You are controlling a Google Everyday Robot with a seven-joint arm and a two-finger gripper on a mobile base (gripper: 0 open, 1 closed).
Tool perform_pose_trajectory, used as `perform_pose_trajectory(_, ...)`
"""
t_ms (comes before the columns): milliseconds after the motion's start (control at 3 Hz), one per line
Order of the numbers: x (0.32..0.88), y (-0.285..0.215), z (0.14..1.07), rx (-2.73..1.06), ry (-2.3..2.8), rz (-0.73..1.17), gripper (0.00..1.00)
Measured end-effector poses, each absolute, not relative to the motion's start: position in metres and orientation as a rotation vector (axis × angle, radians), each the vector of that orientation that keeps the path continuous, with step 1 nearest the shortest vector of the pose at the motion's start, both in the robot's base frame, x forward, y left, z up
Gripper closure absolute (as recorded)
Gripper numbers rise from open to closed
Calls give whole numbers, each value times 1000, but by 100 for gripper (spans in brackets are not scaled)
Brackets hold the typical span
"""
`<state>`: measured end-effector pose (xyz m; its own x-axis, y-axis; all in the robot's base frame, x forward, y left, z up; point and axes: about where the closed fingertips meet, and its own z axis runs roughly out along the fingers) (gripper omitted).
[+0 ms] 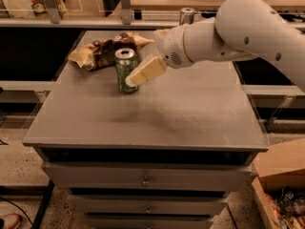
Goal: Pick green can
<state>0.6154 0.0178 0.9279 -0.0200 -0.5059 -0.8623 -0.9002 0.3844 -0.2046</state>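
The green can (125, 67) stands upright on the grey cabinet top (157, 113), left of centre toward the back. It has a silver top and pale curved markings. My gripper (134, 79) comes in from the right on a white arm. Its cream finger (147, 72) points down-left and its tip overlaps the can's right side. Whether it touches the can I cannot tell.
A crumpled brown and cream chip bag (102, 49) lies just behind and left of the can. A silver can (187, 15) stands on the counter behind. A cardboard box (281, 171) sits on the floor at lower right. Drawers front the cabinet below.
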Motion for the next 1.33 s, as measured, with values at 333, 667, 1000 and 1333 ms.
perform_pose_trajectory(333, 621, 36, 922, -1268, 1649, 557, 0)
perform_pose_trajectory(667, 628, 53, 912, -1285, 1641, 605, 0)
perform_pose_trajectory(1000, 634, 64, 902, -1283, 1611, 666, 0)
perform_pose_trajectory(1333, 637, 74, 894, -1284, 1572, 718, 0)
